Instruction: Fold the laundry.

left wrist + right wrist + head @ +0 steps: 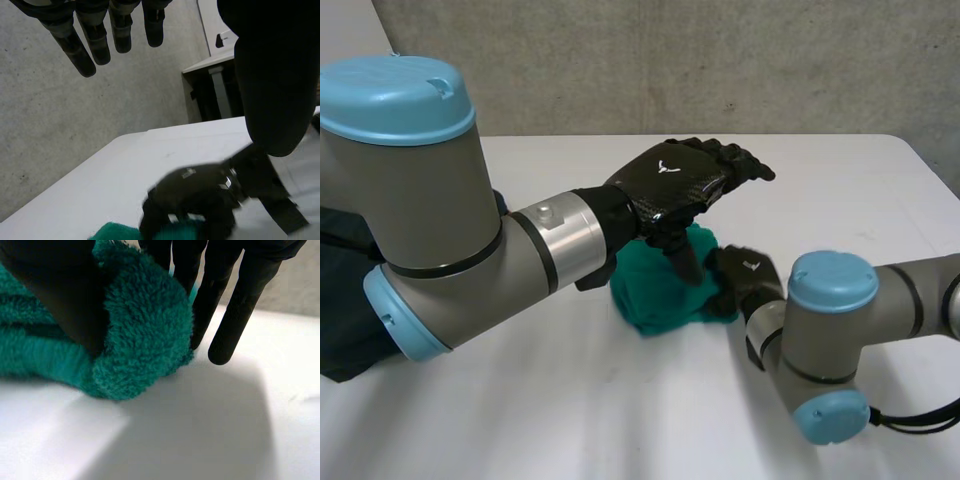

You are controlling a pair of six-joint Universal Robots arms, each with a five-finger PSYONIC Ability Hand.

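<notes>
The right robot hand (243, 302) pinches a fluffy, bunched teal terry towel (145, 325).

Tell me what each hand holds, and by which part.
The right hand pinches the fluffy teal-green towel at its folded edge, thumb against straight fingers. The left hand, fingers straight, holds nothing, above the towel.

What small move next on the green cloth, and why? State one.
Probably pull the right hand outward: its fingers and thumb pinch an end of the fluffy green terry cloth, which lies bunched on the white table under the open left hand.
</notes>
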